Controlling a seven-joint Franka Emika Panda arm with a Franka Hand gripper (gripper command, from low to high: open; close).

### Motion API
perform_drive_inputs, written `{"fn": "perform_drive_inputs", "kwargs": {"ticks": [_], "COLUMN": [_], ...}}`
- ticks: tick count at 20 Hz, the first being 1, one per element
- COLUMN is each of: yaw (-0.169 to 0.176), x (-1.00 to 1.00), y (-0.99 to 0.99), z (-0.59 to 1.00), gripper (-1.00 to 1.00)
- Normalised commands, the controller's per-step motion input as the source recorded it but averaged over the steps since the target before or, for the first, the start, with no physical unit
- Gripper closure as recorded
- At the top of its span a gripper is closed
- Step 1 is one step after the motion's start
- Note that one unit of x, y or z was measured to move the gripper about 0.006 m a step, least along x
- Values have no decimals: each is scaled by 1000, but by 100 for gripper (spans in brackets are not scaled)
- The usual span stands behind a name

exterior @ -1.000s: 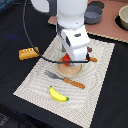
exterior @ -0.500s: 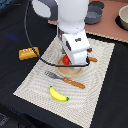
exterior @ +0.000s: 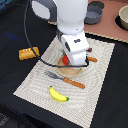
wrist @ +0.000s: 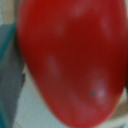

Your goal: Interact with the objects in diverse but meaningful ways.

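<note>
Arm stood over the plate (exterior: 75,73) at frame centre, tomato (exterior: 65,60) beneath it, filling the wrist view. Finger state mostly open, closing. Banana (exterior: 58,94) lower centre and bread (exterior: 28,52) at left untouched.

The arm's white body hides most of the tomato (exterior: 64,60) and plate (exterior: 71,71), and the end effector's fingers show beside the tomato in the wrist view.

Dark table (exterior: 15,35) bearing a striped placemat (exterior: 37,82) and a bread loaf (exterior: 28,52) beside it.
</note>
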Motion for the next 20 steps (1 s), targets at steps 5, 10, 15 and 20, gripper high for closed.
{"fn": "perform_drive_inputs", "kwargs": {"ticks": [5, 10, 15, 20], "yaw": [14, 2, 0, 1], "x": [329, -99, -398, -822], "y": [342, -50, -10, -170], "z": [-102, 911, 1000, 950], "gripper": [100, 100, 100, 100]}}
